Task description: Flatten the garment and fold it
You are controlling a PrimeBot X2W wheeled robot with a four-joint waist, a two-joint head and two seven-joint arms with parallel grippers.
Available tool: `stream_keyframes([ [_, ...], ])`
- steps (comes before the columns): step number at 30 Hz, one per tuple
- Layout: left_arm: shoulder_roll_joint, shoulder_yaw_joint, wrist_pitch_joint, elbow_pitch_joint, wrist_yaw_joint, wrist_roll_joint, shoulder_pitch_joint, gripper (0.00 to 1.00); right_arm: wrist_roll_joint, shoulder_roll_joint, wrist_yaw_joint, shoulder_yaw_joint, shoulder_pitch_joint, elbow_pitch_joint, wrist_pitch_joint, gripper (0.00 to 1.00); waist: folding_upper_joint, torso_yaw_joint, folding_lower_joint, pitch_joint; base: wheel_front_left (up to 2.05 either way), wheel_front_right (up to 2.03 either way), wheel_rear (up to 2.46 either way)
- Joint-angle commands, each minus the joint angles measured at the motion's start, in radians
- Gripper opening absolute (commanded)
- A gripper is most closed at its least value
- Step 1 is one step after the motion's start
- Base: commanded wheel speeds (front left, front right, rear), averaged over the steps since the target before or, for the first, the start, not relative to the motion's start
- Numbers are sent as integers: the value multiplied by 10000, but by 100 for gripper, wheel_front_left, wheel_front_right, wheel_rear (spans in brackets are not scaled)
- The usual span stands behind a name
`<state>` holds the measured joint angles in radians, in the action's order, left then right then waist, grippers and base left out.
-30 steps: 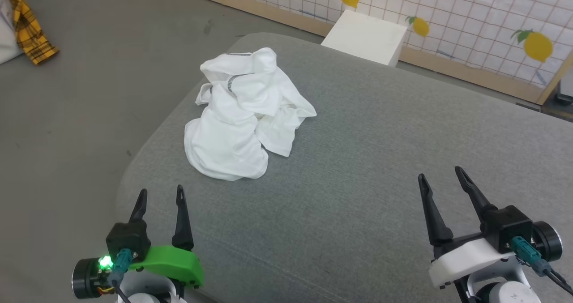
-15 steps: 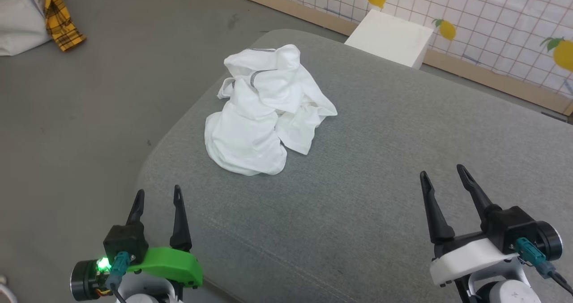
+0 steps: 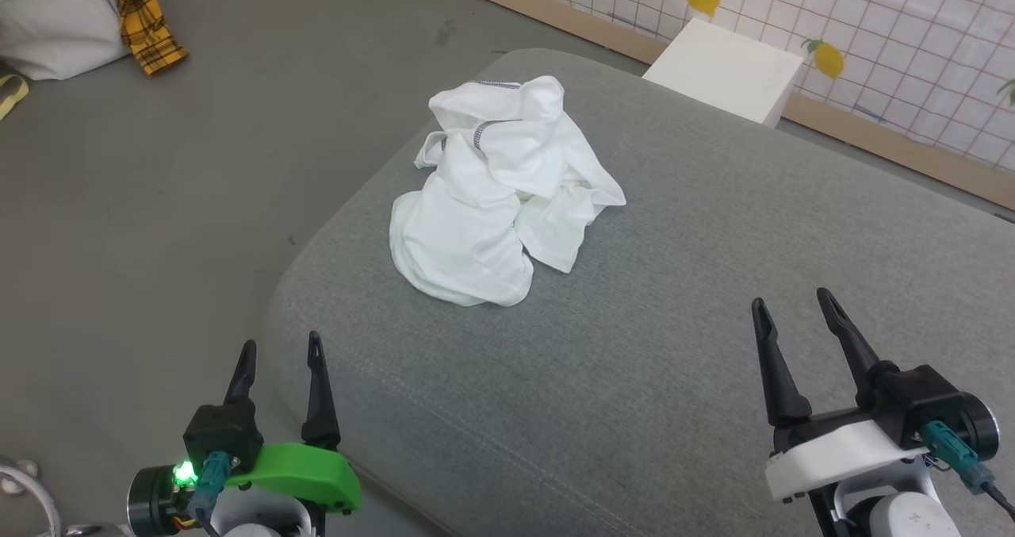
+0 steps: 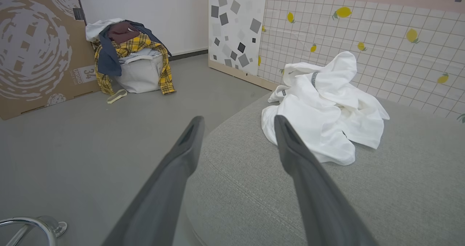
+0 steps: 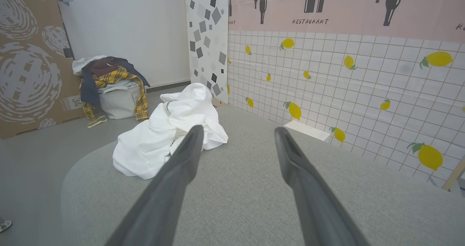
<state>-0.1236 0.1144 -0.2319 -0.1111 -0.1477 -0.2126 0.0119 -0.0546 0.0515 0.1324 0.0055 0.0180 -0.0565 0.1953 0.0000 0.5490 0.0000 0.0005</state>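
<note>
Thin matt white cloth garment on coarse grey woven cushion

light: bright, even, diffuse | shadows: faint, soft | focus: sharp | wrist views: wide-angle edge bend

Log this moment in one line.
crumpled white thin-fabric T-shirt: untouched on grey fabric cushion | left tool: open | right tool: open

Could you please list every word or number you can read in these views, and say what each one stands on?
"RESTAURANT": on the pink wall band, among bottle silhouettes.
"34": on the label of the cardboard panel.
The smaller print beside that number is too blurred to read.
</note>
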Motion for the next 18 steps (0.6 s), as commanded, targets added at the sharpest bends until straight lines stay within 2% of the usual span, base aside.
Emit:
stream_keyframes([
  [1,-76,59,-129,-38,-63,-95,41,100,-65,-11,-16,-23,151,-51,117,100,0,69,0,6,0,0,0],
  [14,-160,231,-298,-168,-177,-281,203,100,-155,-13,-17,2,194,-148,329,100,0,13,0,100,0,0,0],
  [18,-156,239,-248,-202,-47,-448,423,100,-144,-13,-17,47,247,-107,294,100,0,-127,0,209,0,0,0],
])
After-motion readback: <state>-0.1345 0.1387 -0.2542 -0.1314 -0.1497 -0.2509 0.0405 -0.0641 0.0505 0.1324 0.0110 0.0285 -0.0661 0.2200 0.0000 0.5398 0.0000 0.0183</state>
